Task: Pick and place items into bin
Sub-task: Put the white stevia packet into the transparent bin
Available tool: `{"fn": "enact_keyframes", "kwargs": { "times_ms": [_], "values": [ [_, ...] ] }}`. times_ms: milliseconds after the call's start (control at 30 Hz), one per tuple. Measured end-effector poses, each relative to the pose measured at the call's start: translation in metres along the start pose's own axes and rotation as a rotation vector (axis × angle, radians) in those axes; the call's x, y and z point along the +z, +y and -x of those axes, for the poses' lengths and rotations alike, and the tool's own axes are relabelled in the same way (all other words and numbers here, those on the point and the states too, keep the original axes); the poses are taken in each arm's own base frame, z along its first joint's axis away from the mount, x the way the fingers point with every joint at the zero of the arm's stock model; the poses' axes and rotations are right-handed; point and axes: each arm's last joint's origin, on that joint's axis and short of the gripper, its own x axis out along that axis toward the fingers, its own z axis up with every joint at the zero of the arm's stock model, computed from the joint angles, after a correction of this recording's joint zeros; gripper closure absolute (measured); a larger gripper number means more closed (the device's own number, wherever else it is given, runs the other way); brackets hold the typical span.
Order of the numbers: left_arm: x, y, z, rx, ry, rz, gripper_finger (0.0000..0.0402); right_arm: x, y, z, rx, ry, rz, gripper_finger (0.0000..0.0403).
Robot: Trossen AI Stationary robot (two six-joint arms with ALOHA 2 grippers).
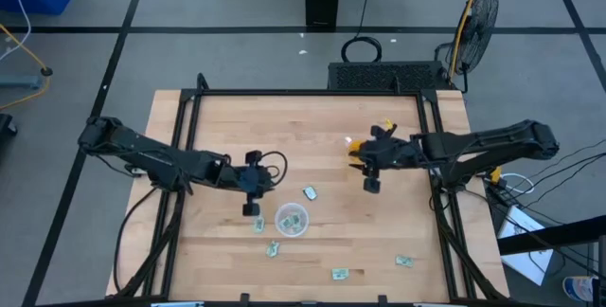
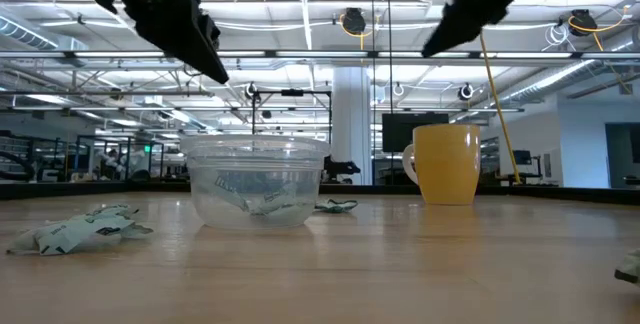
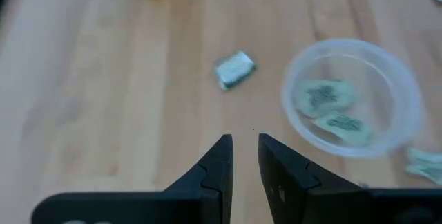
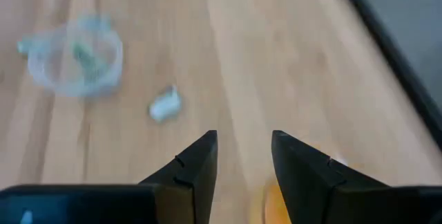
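Observation:
The bin point(image 1: 292, 220) is a small clear round dish on the table, with two pale green-and-white packets point(image 3: 324, 96) lying in it. More packets lie flat on the wood: one point(image 1: 310, 193) on the bin's far side, two point(image 1: 258, 225) at its left and near left, two point(image 1: 340, 273) toward the near edge. My left gripper point(image 1: 251, 208) hovers just left of the bin, slightly open and holding nothing point(image 3: 245, 141). My right gripper point(image 1: 371, 185) hangs to the bin's far right, open and holding nothing point(image 4: 243, 141). Both stand above the table in the low view.
An orange cup point(image 2: 445, 164) stands on the table on the far right of the bin, close under my right arm point(image 1: 352, 143). A dark frame point(image 1: 303, 93) runs round the table's far and side edges. Bare wood point(image 1: 218, 136) lies toward the far left.

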Motion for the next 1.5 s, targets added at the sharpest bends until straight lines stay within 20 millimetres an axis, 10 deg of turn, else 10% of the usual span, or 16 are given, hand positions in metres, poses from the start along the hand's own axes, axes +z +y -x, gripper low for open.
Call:
{"fn": "enact_keyframes", "kwargs": {
  "times_ms": [367,600,1000,1500],
  "values": [
    [0.002,0.025,-0.004,0.127,-0.001,0.026,0.0325,-0.019,0.038,0.025,0.433,0.439,-0.319,0.0273],
    [0.007,0.037,-0.006,0.160,-0.046,0.041,0.0325,-0.053,0.084,0.035,0.304,0.848,-0.584,0.0273],
    [0.027,0.068,-0.004,0.281,-0.233,-0.111,0.0325,-0.099,0.173,0.002,0.308,0.883,-0.639,0.0273],
    [0.026,0.082,-0.005,0.294,-0.250,0.060,0.0325,-0.132,0.184,-0.008,0.129,0.986,-0.521,0.0273]
  ]
}}
